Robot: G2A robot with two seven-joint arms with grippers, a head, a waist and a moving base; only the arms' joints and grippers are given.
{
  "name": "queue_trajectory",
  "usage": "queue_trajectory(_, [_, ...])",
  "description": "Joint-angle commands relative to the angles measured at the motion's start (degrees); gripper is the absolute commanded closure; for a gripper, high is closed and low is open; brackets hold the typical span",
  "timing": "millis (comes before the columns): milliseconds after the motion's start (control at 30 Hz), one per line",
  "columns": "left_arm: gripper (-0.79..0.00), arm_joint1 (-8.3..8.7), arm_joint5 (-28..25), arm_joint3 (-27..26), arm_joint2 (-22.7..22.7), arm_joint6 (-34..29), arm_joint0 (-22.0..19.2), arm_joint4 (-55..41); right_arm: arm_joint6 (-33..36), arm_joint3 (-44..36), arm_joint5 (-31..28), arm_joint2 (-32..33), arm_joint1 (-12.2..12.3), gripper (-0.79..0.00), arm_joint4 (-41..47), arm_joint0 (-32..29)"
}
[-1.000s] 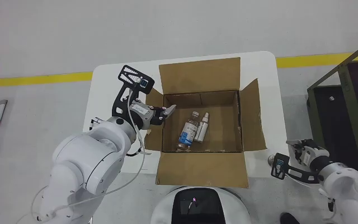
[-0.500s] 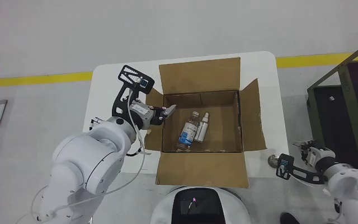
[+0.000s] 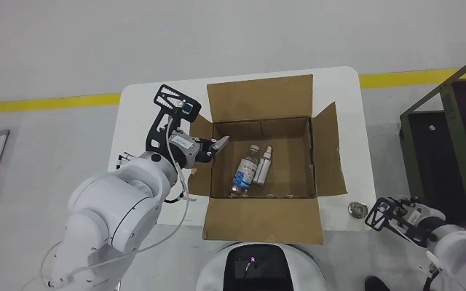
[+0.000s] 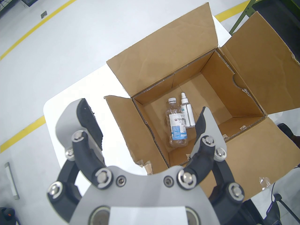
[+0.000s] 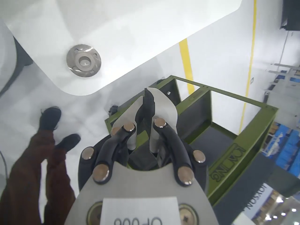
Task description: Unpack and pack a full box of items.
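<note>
Since the earlier frames, the right claw (image 3: 384, 214) has been drawn back from the tabletop's (image 3: 145, 109) edge, and a metal flange (image 3: 357, 209) is still lying flat near the front right corner, just beside the box (image 3: 262, 218). Its fingers are seen pressed together in the right wrist view, with nothing held between them. It is now off the tabletop, with the flange near it but apart from it. The left arm has not been moved.

From this it can be judged that the flange is still waiting to be packed and the packing is not yet finished: a clear bottle (image 3: 245, 171) and a spray bottle (image 3: 263, 166) are already lying side by side on the box floor, touching or nearly so (the gap cannot be made out), towards the robot's left half of the box.

The left claw (image 3: 216, 144) is held wide apart and empty above the box's left flap, at the rim. The two bottles lie below it and a little further into the box, the clear bottle being the closer. A move of the right claw to the flange would probably be called for next, with the left claw kept where it is.
</note>
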Motion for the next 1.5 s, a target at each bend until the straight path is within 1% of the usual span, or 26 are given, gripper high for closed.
queue_trajectory(0, [-0.785,0.0,0.0,0.0,0.0,0.0,0.0,0.0,3.93,-0.26,1.56,0.27,-0.26,0.0,5.36,-0.37])
queue_trajectory(33, [-0.785,0.0,0.0,0.0,0.0,0.0,0.0,0.0,5.76,-0.29,2.44,0.57,-0.37,0.0,7.78,-0.5])
queue_trajectory(67, [-0.785,0.0,0.0,0.0,0.0,0.0,0.0,0.0,6.32,-0.29,2.57,0.66,-0.38,0.0,8.36,-0.47])
queue_trajectory(367, [-0.785,0.0,0.0,0.0,0.0,0.0,0.0,0.0,6.32,-0.29,2.57,0.66,-0.38,0.0,8.36,-0.47])
queue_trajectory(467, [-0.785,0.0,0.0,0.0,0.0,0.0,0.0,0.0,4.76,0.65,4.08,0.16,-0.48,0.0,8.89,-0.99])
queue_trajectory(533, [-0.785,0.0,0.0,0.0,0.0,0.0,0.0,0.0,4.71,1.75,5.96,-0.22,-0.66,0.0,10.91,-1.73])
queue_trajectory(767, [-0.785,0.0,0.0,0.0,0.0,0.0,0.0,0.0,11.49,3.06,12.77,-1.19,-1.12,0.0,21.48,-3.02])
queue_trajectory(900, [-0.785,0.0,0.0,0.0,0.0,0.0,0.0,0.0,14.85,3.68,15.44,-1.64,-1.06,0.0,26.59,-2.07])
queue_trajectory(1000, [-0.785,0.0,0.0,0.0,0.0,0.0,0.0,0.0,16.64,3.95,15.65,-2.64,-0.83,0.0,27.75,-0.95])
queue_trajectory(1067, [-0.785,0.0,0.0,0.0,0.0,0.0,0.0,0.0,17.36,3.89,14.9,-3.72,-0.62,-0.28,27.23,-0.14])
queue_trajectory(1167, [-0.785,0.0,0.0,0.0,0.0,0.0,0.0,0.0,18.01,4.51,14.79,-5.16,-0.37,-0.32,26.22,0.92])
queue_trajectory(1433, [-0.785,0.0,0.0,0.0,0.0,0.0,0.0,0.0,18.22,7.64,15.19,-8.51,0.12,-0.296,24.13,3.44])
queue_trajectory(1467, [-0.785,0.0,0.0,0.0,0.0,0.0,0.0,0.0,18.2,7.9,15.26,-8.83,0.18,-0.302,23.86,3.68])
